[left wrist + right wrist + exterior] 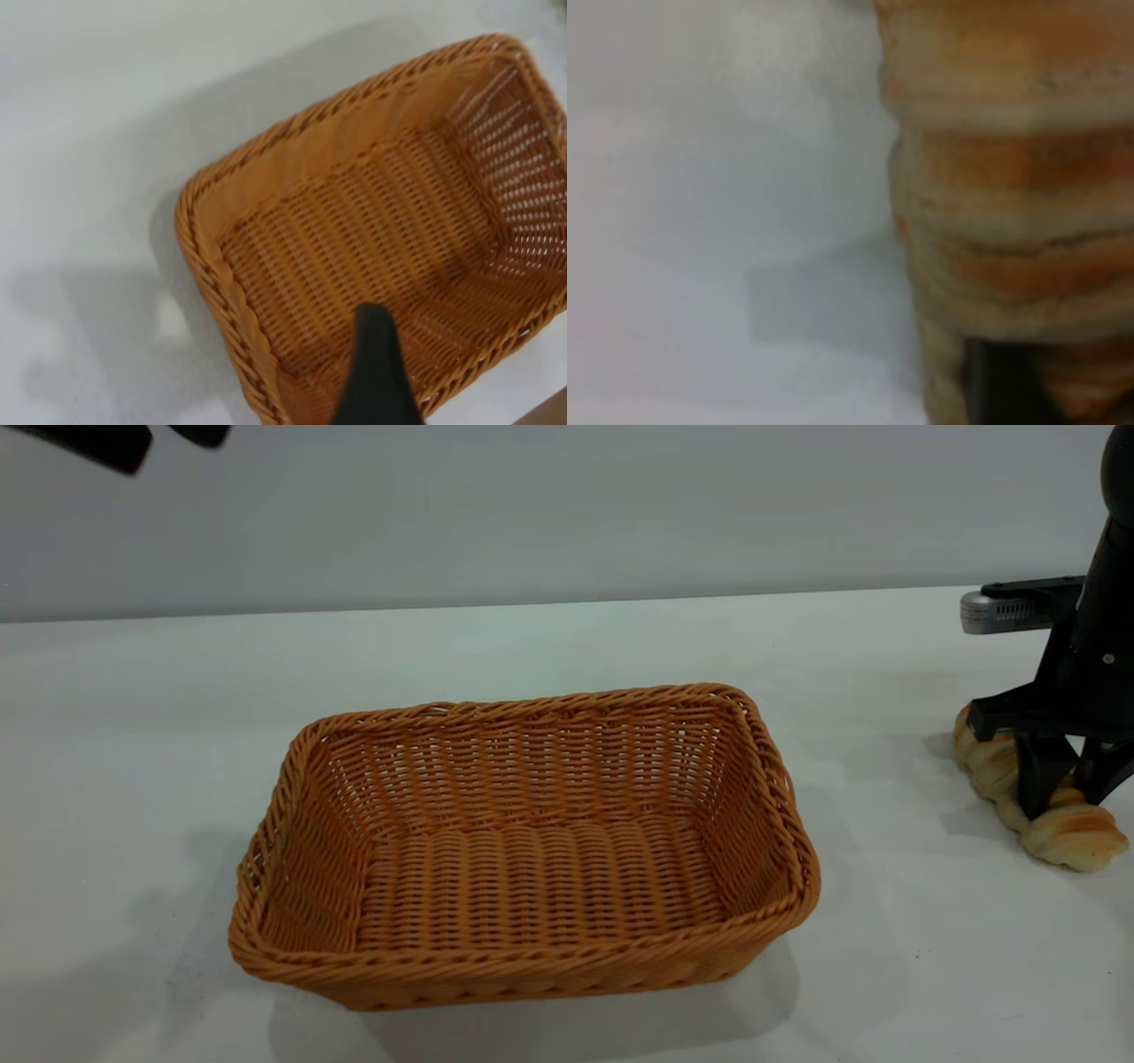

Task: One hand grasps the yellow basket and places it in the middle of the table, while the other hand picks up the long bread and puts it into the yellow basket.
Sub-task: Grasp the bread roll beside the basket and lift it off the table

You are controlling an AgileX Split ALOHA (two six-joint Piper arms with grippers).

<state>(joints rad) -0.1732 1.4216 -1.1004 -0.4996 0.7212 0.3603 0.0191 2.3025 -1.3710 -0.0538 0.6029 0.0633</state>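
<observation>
One yellow basket [523, 850] and one long bread [1036, 802] share the white table [142, 735], worked by two black grippers. The basket stands upright and open near the middle of the tabletop, nothing inside it, its long axis running roughly across the exterior view with one long braided rim turned toward the camera. The bread lies flat on the table well to the right of the basket, apart from it, its long axis angled from the far left toward the near right, its rounded near end pointing at the lower right corner of the exterior view. The right gripper [1059, 775] stands straight down over the loaf, its two tapered fingers set on either side of the bread's middle and hiding that stretch of crust; whether they already pinch it or merely straddle it cannot be told. A silver-grey part juts from the arm above. The right wrist view shows the ridged crust at very close range, blurred, with a dark finger at its edge. The left gripper [155, 438] hangs high at the exterior view's upper left, cut off by the frame; only one finger [376, 372] shows in the left wrist view, above the basket's rim, so its opening cannot be judged.
</observation>
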